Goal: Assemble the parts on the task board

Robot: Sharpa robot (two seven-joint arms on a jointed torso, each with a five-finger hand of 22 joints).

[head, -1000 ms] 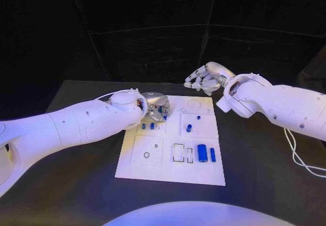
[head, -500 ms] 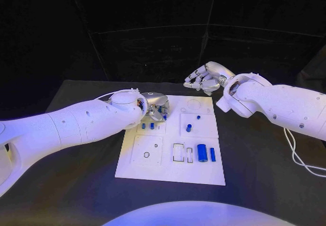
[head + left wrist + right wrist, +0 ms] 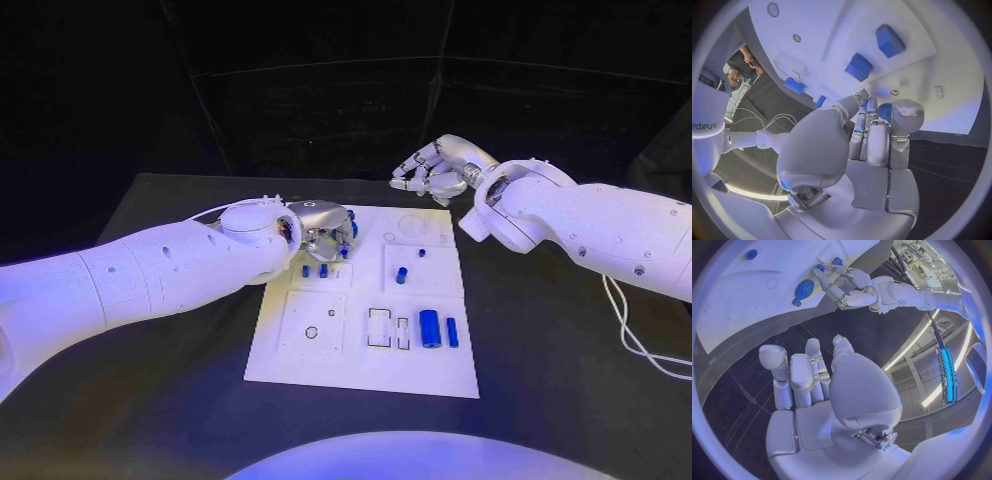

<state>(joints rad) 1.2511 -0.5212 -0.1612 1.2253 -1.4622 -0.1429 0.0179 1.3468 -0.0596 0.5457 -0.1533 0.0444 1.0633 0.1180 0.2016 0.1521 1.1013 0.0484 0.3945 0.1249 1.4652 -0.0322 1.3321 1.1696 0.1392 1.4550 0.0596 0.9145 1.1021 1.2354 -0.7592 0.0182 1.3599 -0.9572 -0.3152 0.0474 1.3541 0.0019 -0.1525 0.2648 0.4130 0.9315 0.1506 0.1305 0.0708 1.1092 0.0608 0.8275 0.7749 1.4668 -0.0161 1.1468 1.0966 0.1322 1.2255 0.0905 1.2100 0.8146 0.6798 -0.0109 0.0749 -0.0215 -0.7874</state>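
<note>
A: Item one, the flat white rectangular task board point(image 3: 364, 370)?
B: Lies mid-worktop point(image 3: 173, 400), a black surface. On it: a large blue cylinder part point(image 3: 428, 327) lying beside a slimmer blue bar part point(image 3: 451, 331), near the board's right edge; two small blue block parts point(image 3: 313, 269) standing side by side in the upper left panel.
A: Left hand point(image 3: 326, 225)?
B: Over the board's far left corner, fingers curled together. A small blue part point(image 3: 885, 111) sits at its fingertips; probably pinched, though the wrist view is tight.
A: Right hand point(image 3: 437, 168)?
B: Raised beyond the board's far edge, above the worktop, fingers loosely bent, grasping nothing.
</note>
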